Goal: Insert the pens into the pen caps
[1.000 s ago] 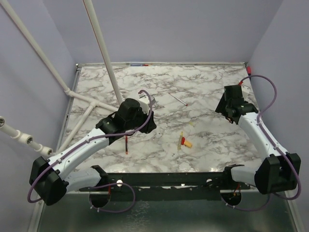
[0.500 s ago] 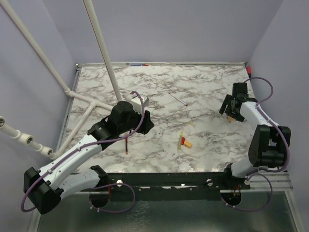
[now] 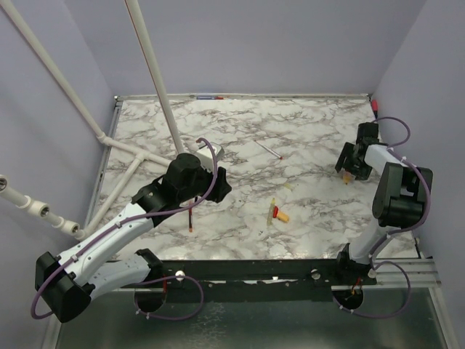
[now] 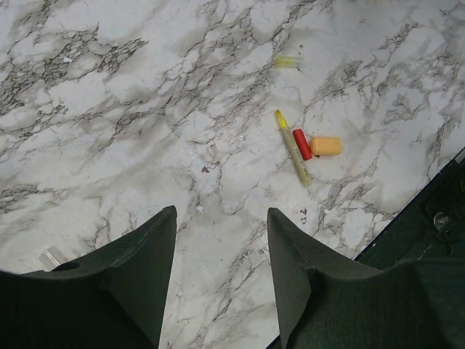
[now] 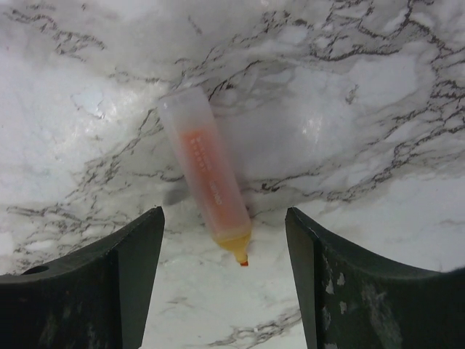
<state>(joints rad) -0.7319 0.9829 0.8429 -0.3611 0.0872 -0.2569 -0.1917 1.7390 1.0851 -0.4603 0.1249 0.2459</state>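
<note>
My right gripper (image 3: 353, 166) (image 5: 224, 215) is open and low over the table at the right. An uncapped orange pen (image 5: 208, 171) lies between its fingertips, tip toward the camera; only a sliver shows in the top view (image 3: 346, 179). My left gripper (image 3: 206, 180) (image 4: 221, 218) is open and empty above bare marble at centre-left. A yellow pen (image 4: 293, 147) (image 3: 272, 210), a red cap (image 4: 301, 144) (image 3: 276, 211) and an orange cap (image 4: 326, 145) (image 3: 284, 216) lie together near the front centre. A red pen (image 3: 190, 217) lies by the left arm. A whitish pen (image 3: 269, 149) lies further back.
White pipes (image 3: 154, 76) slant across the back left. A black rail (image 3: 247, 270) runs along the near edge. A small yellowish piece (image 4: 288, 62) (image 3: 288, 186) lies beyond the caps. Purple walls close in both sides.
The right arm folded back and its gripper moved toward the right wall, down over the orange pen. The left arm pulled back slightly, then stayed still.
</note>
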